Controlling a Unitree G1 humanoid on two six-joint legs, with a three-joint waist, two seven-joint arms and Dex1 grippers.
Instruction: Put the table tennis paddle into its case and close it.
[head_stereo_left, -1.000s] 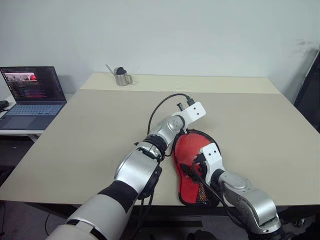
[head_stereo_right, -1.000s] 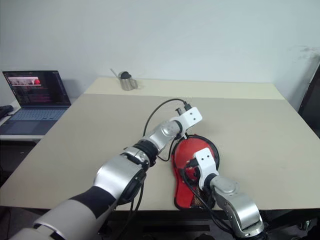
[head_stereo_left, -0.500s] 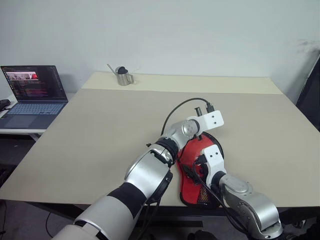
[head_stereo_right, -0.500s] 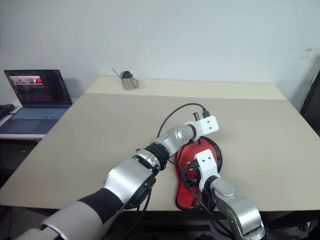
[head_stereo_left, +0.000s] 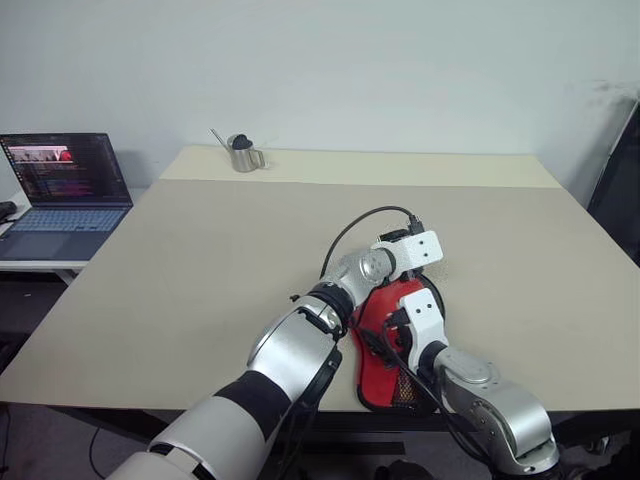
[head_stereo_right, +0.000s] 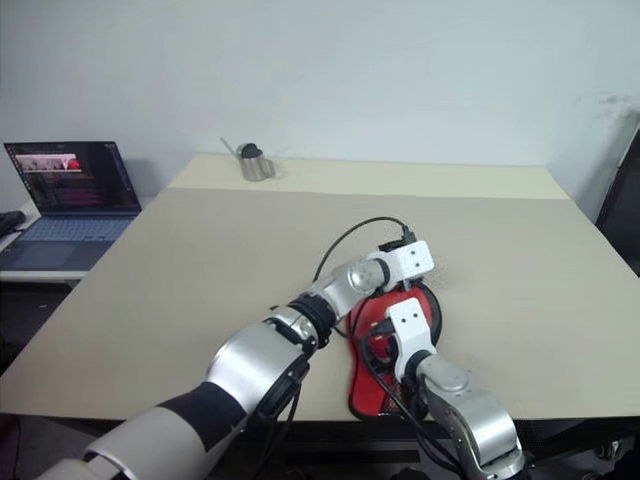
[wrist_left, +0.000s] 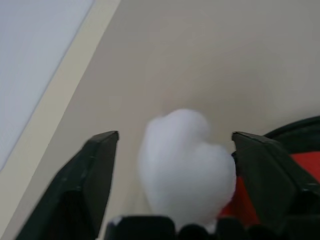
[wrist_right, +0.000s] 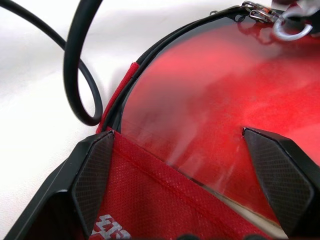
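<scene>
While the case (head_stereo_left: 385, 345) lies at lower centre of the head views, long axis running from the near table (head_stereo_left: 200, 260) edge away, round end far, the closing step is judged in hand. Both the left gripper (wrist_left: 175, 165) and right gripper (wrist_right: 185, 150) are seen spread, the left around a white fluffy ball, the right holding nothing. Next, the zip pull (wrist_right: 290, 27) must be gripped.

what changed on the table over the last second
The left tool swung toward the robot's right across the far, rounded end of the case, sank a little, and its fingers now stand open around a white fluffy ball. The right tool stayed open over the case's red face. Case, metal cup and laptop kept their places.
</scene>
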